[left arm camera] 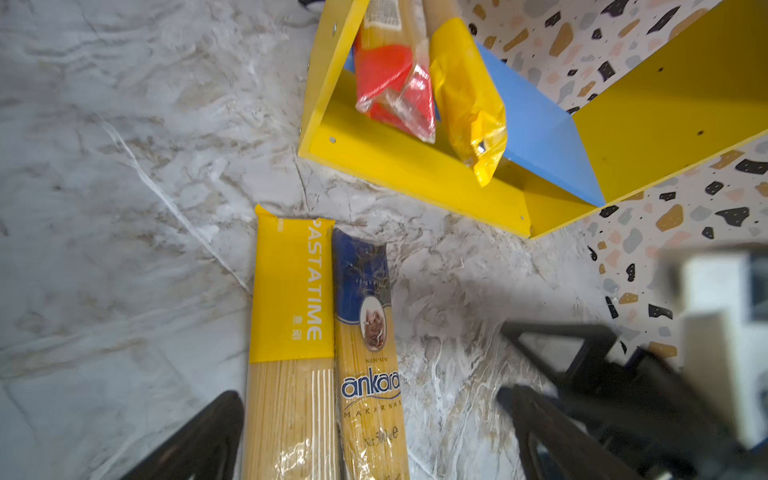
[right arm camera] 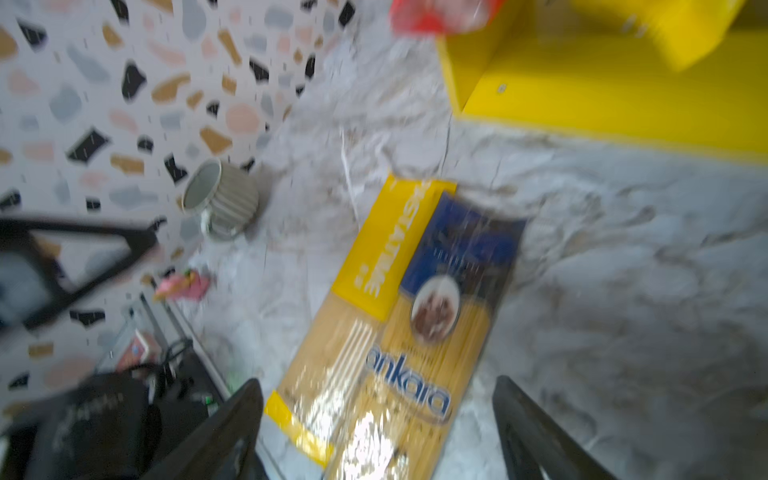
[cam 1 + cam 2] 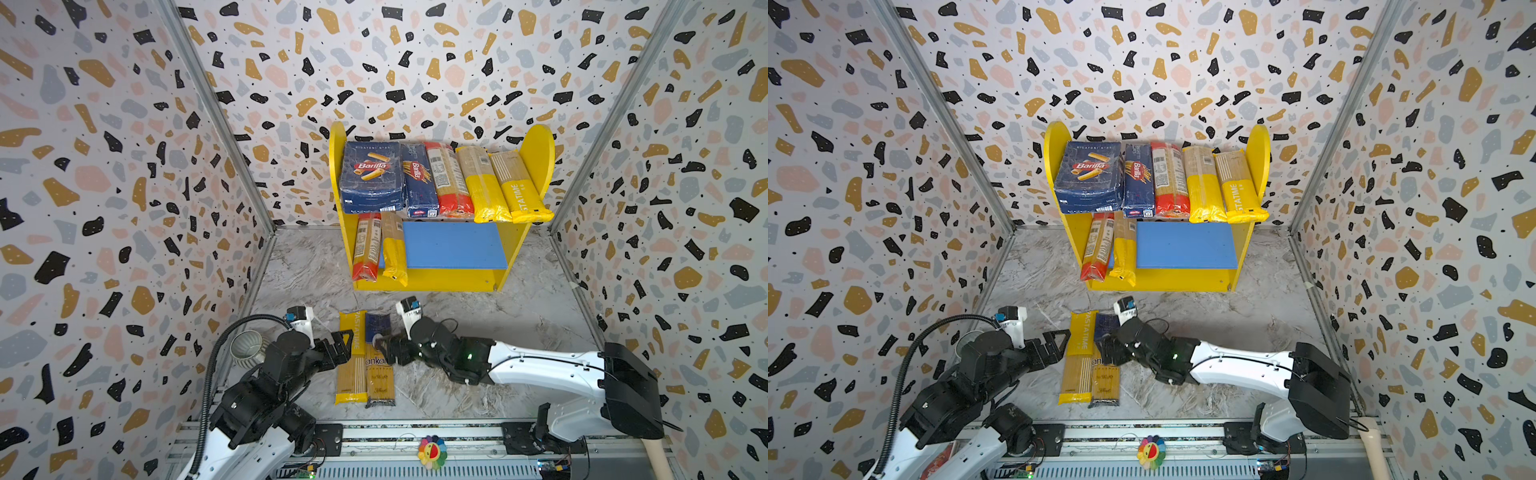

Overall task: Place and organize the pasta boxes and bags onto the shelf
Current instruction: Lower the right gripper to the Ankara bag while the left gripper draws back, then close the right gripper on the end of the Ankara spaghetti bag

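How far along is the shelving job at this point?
Done: the wide box and narrow box plus three bags lie on the shelf's top tier, and a red-ended bag and yellow-ended bag on the lower board. In hand: nothing; the left gripper and right gripper hang open at the last pair. Left: the PASTATIME bag and ankara bag, side by side on the table.

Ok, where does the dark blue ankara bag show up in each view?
In a top view: ankara bag low centre, lying flat.
In a top view: same spot, slightly further left.
Left wrist: near the middle, sharp.
Right wrist: near the middle, blurred.
Shared landmark: the PASTATIME bag lying alongside it in all four.
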`<state>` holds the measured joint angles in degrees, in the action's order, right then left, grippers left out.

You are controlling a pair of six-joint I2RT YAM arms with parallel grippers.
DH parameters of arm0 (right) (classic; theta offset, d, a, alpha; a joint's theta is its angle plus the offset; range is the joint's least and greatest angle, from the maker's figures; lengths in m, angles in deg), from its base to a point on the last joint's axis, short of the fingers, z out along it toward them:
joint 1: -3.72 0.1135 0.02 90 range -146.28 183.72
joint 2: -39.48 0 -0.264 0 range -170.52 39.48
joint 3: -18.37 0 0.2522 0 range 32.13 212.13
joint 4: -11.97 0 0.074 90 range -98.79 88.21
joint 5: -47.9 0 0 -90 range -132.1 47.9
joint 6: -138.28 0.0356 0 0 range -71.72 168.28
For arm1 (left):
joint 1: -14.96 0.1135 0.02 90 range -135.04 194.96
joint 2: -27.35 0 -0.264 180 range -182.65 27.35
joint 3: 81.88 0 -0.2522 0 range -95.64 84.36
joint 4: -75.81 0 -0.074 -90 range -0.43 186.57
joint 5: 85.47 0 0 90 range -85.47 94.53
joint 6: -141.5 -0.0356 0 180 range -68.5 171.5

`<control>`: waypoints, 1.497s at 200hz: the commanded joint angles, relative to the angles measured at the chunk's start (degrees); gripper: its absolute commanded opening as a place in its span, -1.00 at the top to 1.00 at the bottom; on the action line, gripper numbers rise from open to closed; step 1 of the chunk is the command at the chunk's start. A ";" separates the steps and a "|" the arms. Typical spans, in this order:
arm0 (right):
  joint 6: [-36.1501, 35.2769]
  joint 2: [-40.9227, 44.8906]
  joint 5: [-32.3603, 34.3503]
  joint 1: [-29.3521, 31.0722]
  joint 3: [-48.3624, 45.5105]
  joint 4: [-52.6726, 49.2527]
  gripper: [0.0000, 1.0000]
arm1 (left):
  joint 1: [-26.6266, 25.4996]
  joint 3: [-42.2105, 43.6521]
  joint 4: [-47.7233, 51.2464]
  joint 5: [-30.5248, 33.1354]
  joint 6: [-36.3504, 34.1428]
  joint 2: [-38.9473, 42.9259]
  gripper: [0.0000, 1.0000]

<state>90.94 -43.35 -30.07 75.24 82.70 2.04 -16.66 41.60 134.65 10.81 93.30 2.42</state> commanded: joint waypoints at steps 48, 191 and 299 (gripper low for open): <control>5.71 -11.40 3.15 6.75 -0.22 2.22 -0.79 | 0.15 -9.49 14.59 -4.41 -5.34 -1.50 -0.99; 6.73 -29.23 9.23 5.78 13.44 -16.25 -0.79 | 0.15 -14.50 21.20 -13.26 -6.43 6.28 -0.99; 11.19 -15.68 -2.03 3.83 -6.04 -8.55 0.57 | 0.15 -9.16 12.86 -15.09 -6.47 3.51 -0.99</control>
<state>100.86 -62.54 -24.76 79.75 85.76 -0.69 -16.63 30.93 152.05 -3.07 87.88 7.08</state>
